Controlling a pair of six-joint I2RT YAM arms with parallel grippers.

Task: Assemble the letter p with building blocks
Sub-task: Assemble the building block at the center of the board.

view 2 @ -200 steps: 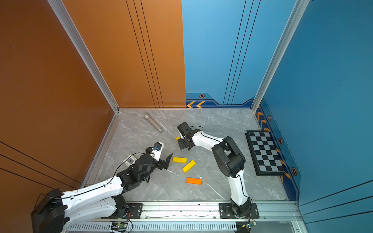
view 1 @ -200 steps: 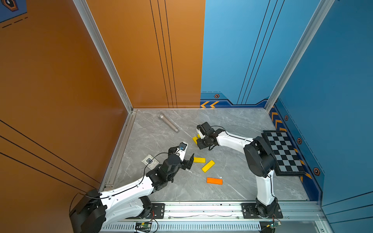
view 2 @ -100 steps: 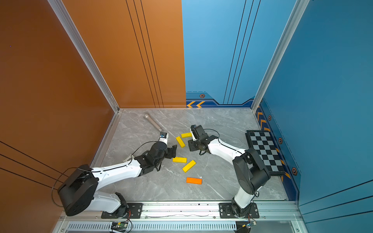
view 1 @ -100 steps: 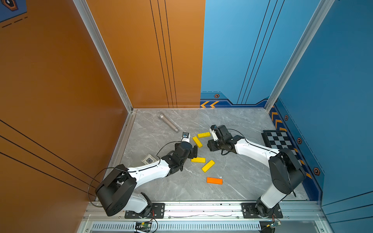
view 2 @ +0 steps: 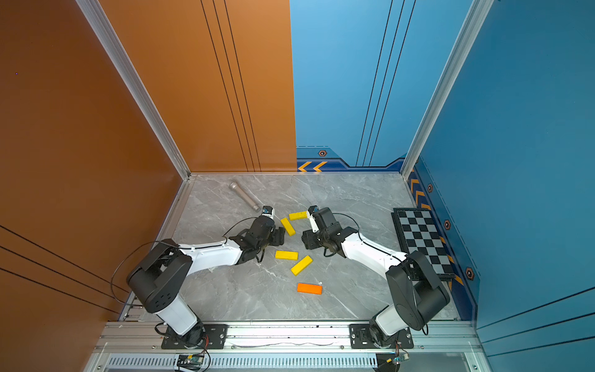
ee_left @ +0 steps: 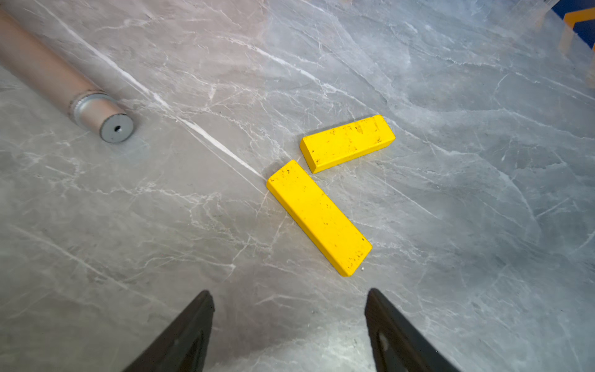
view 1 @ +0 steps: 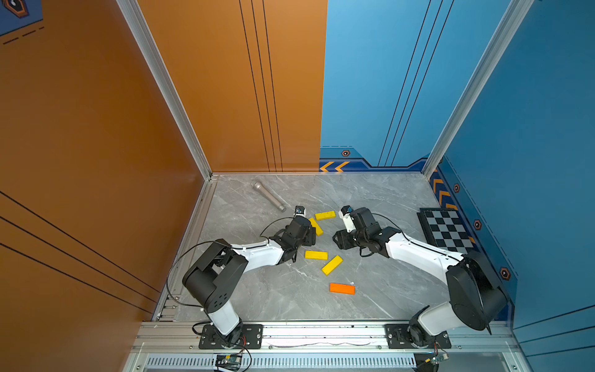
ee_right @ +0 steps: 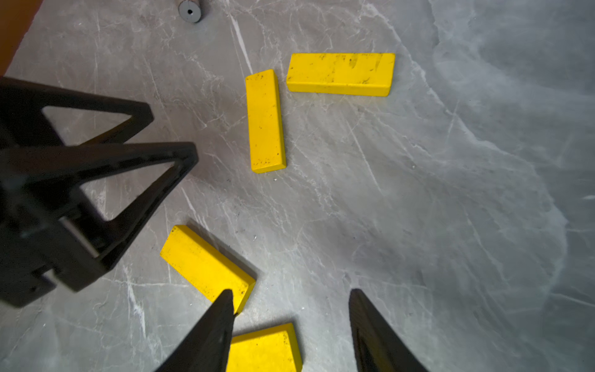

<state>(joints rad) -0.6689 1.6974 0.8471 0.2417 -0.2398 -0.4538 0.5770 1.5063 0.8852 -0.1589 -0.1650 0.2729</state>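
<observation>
1. Five building blocks lie loose and flat on the grey marble-look table [view 1: 370, 199]. I see no letter p formed yet.
2. Look: equal flat rectangular planks, four bright yellow, one orange. The yellow faces are scuffed with dark specks, and the heaviest black smudges are on the far yellow block [ee_right: 339, 74].
3. The far yellow block and the second yellow block [ee_left: 318, 217] make an open corner. Their ends are near each other, with a thin gap between them.
4. The third yellow block [view 1: 316, 255] and the fourth yellow block [view 1: 332, 265] sit closer to the base rail. The fourth is slanted, and they are near each other but apart.
5. The orange block [view 1: 342, 288] is nearest the rail, apart from all the yellows.
6. Left gripper [ee_left: 288, 293]: jaws spread with nothing between them, just short of the second yellow block's near end.
7. Right gripper [ee_right: 291, 292]: jaws spread and empty. One fingertip [ee_right: 222, 322] overlaps the third yellow block's corner in the wrist view; I can't tell if it touches.
8. A metal cylinder [view 1: 268, 200] lies beyond the left gripper, and a chessboard [view 1: 447, 230] lies at the table's right edge.
</observation>
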